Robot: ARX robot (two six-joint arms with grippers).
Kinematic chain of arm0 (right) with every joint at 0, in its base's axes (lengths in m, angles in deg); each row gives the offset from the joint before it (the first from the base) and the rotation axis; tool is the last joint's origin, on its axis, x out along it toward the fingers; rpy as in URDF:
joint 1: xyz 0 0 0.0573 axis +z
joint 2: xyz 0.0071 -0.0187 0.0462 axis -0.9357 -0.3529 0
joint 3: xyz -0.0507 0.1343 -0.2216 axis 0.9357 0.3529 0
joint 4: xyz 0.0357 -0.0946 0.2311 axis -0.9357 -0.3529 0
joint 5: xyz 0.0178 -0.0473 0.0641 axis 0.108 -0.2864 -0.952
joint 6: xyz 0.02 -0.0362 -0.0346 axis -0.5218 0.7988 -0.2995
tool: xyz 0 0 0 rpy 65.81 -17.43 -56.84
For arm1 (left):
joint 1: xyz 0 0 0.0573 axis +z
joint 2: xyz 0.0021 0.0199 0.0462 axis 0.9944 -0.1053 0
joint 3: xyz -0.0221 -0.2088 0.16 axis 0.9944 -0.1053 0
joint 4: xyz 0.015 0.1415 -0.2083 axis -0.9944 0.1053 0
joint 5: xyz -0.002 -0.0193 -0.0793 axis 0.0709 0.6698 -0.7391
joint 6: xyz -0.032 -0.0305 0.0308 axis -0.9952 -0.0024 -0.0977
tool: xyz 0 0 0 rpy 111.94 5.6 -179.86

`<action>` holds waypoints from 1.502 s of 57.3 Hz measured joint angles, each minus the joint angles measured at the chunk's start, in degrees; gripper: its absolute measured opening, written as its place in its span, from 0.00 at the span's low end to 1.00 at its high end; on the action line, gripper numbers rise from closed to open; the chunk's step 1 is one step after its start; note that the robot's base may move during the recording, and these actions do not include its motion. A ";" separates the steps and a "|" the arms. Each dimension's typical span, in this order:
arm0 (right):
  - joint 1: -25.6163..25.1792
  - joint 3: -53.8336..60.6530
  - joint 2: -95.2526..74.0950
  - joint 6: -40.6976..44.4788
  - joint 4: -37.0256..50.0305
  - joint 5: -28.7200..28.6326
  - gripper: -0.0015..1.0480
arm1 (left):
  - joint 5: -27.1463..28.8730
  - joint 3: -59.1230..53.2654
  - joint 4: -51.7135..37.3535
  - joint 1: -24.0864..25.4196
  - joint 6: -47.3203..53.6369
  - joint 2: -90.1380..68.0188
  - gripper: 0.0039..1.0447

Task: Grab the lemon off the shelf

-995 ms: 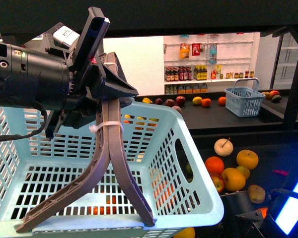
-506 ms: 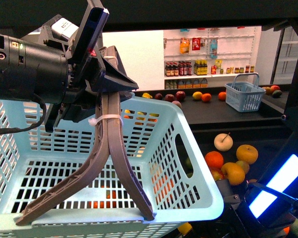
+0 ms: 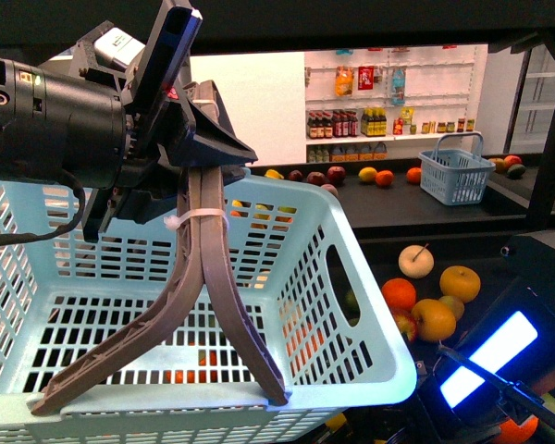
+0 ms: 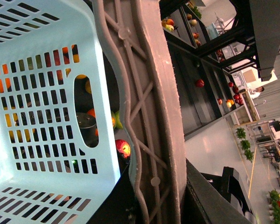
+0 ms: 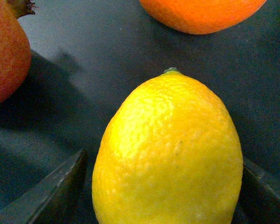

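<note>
The lemon (image 5: 168, 154), bright yellow and oval, fills the right wrist view and lies on the shelf's dark tray (image 5: 107, 56). My right gripper (image 5: 165, 205) is open, with one dark finger (image 5: 60, 186) on each side of the lemon. In the front view the lemon is mostly hidden, with a bit showing under the basket's edge, and my right arm (image 3: 495, 356) shows, low at the right over the lower tray (image 3: 481, 250). My left gripper (image 3: 190, 162) is shut on the grey-brown handle (image 3: 203, 268) of a light blue basket (image 3: 351, 305). The handle (image 4: 149, 116) also shows in the left wrist view.
An orange (image 5: 200, 14) and a reddish fruit (image 5: 4, 51) lie close to the lemon. Oranges (image 3: 400, 294) and a cream stemmed fruit (image 3: 415, 262) lie on the lower tray. A small blue basket (image 3: 453, 176) stands on the upper tray, with bottle shelves (image 3: 388, 102) behind.
My right arm with its lit panel has moved left and lower over the lower tray. The left gripper and basket have barely shifted.
</note>
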 joint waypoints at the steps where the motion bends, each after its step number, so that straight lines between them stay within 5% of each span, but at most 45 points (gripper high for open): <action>1: 0.00 0.00 -0.02 -0.04 0.11 -0.02 0.74 | 0.00 0.00 0.00 0.00 0.00 0.00 0.15; 11: -0.68 2.67 0.96 -1.99 3.72 0.00 0.63 | 0.00 0.00 0.00 0.00 0.00 -0.02 0.15; 44: -15.32 36.94 32.61 -0.09 25.77 -5.75 0.63 | 0.00 0.00 0.00 0.00 0.00 -0.02 0.15; 67: -8.85 49.16 59.93 -5.05 25.83 -10.27 0.63 | 0.02 0.00 0.00 0.00 0.00 -0.02 0.15; 86: 0.42 55.12 64.15 -5.68 25.11 -10.29 0.63 | -0.07 0.00 0.00 0.00 -0.02 0.00 0.15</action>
